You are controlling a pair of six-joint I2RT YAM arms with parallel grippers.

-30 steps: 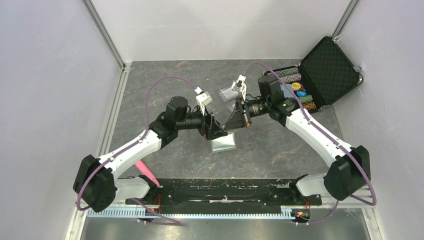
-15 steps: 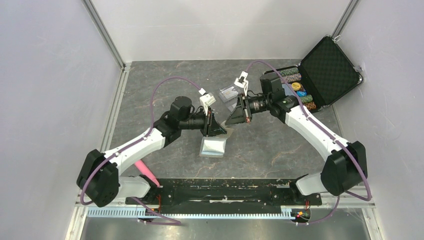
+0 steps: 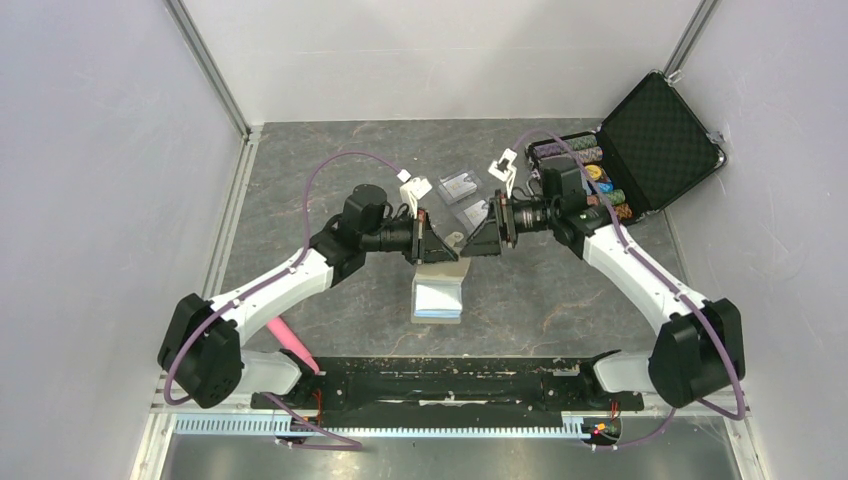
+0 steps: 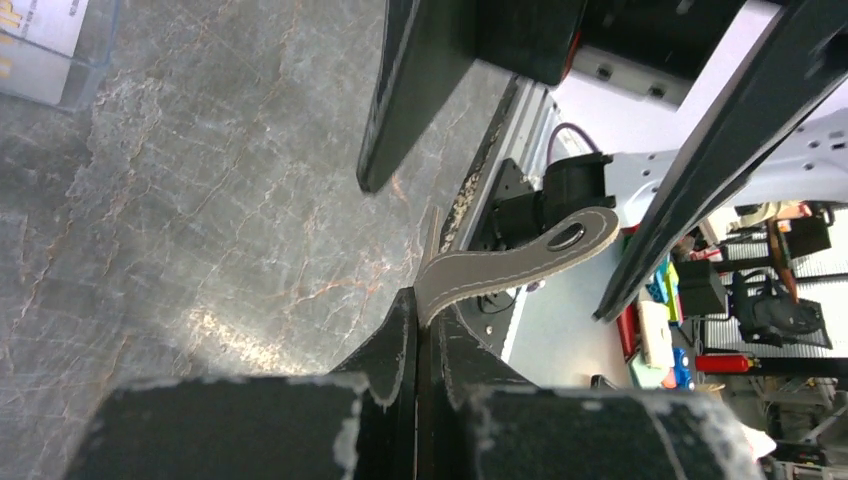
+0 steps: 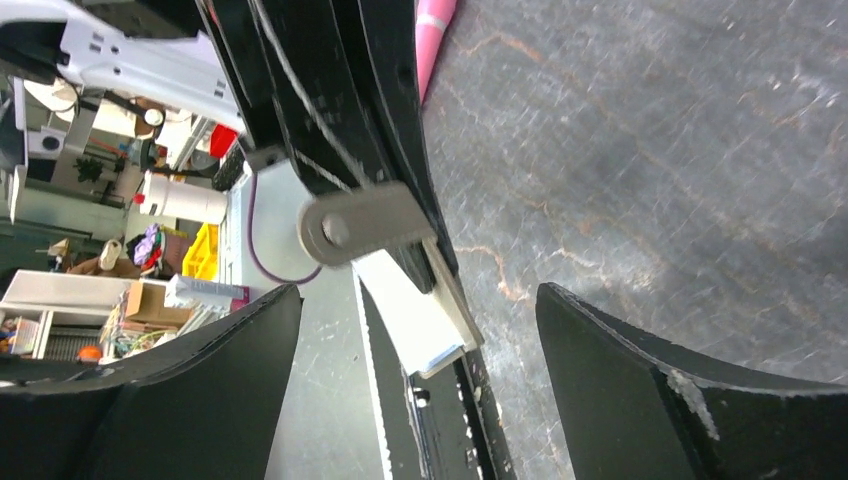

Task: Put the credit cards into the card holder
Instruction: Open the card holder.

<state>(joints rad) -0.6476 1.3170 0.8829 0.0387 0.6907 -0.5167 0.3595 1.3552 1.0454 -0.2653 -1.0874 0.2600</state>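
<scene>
The olive-tan card holder (image 3: 438, 296) hangs unfolded between the two arms, its pale blue inner side facing up. My left gripper (image 3: 432, 244) is shut on its upper edge, and the snap tab (image 4: 520, 262) sticks out past the fingertips (image 4: 400, 330). My right gripper (image 3: 480, 238) stands open just to the right, its fingers apart on either side of the tab (image 5: 360, 222) without touching it. Behind the grippers lie two clear plastic cases (image 3: 461, 186). A whitish credit card (image 4: 40, 35) with orange marks shows inside one.
An open black poker-chip case (image 3: 640, 150) stands at the back right, close to the right arm's wrist. A thick pink tube (image 3: 290, 342) lies by the left arm's base. A black rail (image 3: 450, 380) runs along the near edge.
My left gripper has shut on the card holder's edge. My right gripper has let go, opened and drawn back to the right. The holder has swung down and unfolded toward the near edge.
</scene>
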